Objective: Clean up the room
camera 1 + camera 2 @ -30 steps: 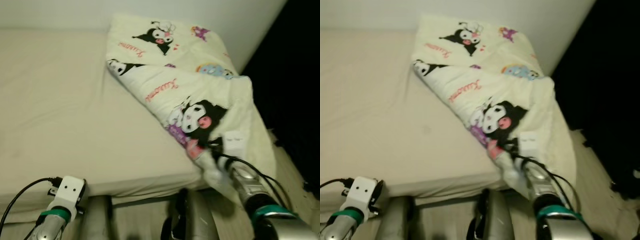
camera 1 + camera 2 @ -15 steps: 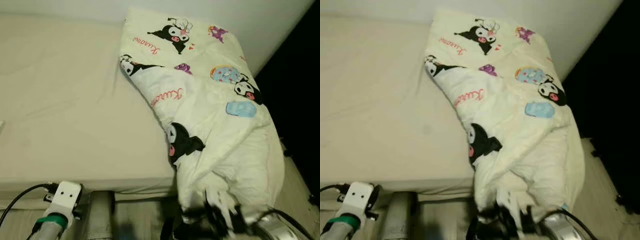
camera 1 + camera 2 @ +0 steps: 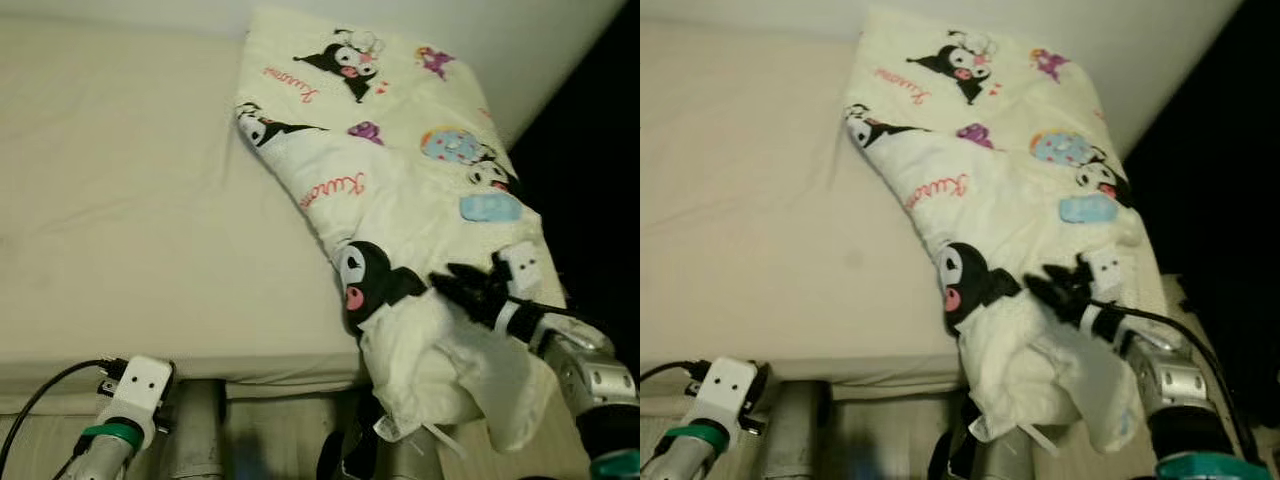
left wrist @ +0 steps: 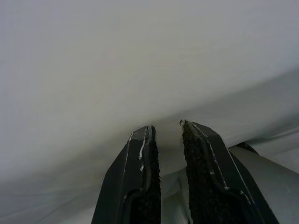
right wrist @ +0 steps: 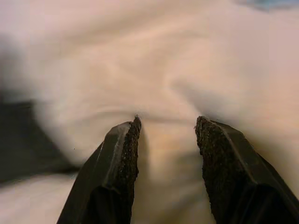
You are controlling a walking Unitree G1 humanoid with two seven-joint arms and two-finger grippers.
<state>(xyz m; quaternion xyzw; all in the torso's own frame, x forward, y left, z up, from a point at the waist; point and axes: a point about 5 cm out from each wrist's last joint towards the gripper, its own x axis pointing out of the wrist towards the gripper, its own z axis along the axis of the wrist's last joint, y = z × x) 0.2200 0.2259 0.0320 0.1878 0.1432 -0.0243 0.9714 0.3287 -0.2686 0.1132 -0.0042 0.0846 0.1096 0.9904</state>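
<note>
Right wrist view: right pincer (image 5: 167, 122) spread apart above the cartoon-print blanket (image 3: 400, 200) on the bed (image 3: 130, 220)

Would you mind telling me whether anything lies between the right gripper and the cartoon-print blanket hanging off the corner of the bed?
Nothing visible does. The right gripper is above the blanket, its open fingers clear of the cloth where it drapes over the corner of the bed.
</note>
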